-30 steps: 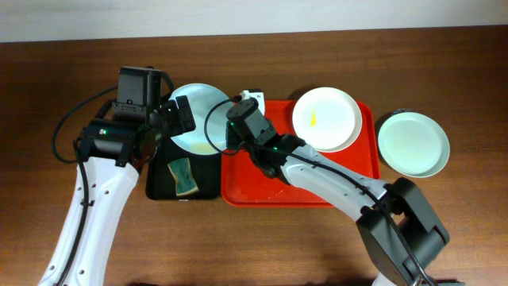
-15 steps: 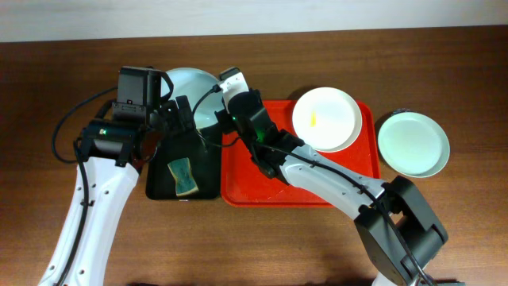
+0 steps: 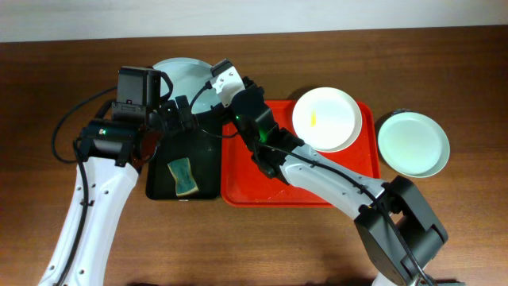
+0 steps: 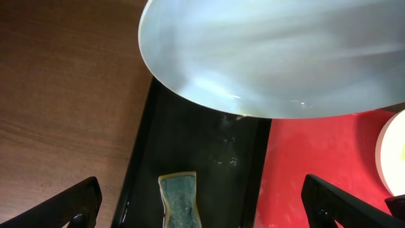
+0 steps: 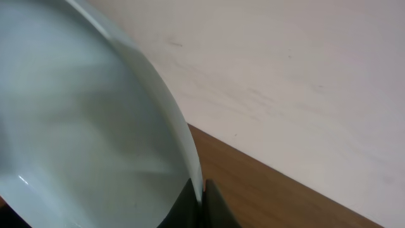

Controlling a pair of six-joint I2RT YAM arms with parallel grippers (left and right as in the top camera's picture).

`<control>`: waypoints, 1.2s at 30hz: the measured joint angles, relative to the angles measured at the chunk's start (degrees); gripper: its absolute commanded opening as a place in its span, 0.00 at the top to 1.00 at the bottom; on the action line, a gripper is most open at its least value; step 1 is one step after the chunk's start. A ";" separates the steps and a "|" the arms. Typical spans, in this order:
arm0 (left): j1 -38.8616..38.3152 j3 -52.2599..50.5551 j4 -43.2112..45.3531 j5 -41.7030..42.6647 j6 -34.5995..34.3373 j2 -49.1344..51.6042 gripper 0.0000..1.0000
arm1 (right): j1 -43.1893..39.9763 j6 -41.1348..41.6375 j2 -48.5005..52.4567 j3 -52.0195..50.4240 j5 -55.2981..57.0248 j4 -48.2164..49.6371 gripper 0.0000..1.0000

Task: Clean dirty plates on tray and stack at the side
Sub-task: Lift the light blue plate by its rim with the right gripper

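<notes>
One sponge lay in the black tray, nearest the front edge of the desk, with the red tray beside it. Further back, one white plate with a yellow smear sat in the red tray's far right corner. One mint plate rested on the desk off the tray's right edge. Farthest, the right pincer was clamped on the rim of the third plate, also mint, raised over the black tray's far end. The left pincer gaped wide on the near side of it, empty. The plate looked stiff, smooth, likely slippery and breakable, so a rim grip suits it.

The left arm reaches toward the far side, left gripper spread wide. The right arm stretches far-left, right gripper pinching a plate.
</notes>
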 measured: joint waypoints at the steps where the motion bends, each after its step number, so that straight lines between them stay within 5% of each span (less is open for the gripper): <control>1: 0.00 0.00 0.00 0.00 0.00 0.00 0.01 | 0.00 -0.20 0.00 0.00 0.00 0.00 0.96; 36: 0.00 0.00 0.00 0.00 0.00 0.00 0.01 | 0.00 -3.21 -0.11 0.00 0.00 0.15 0.96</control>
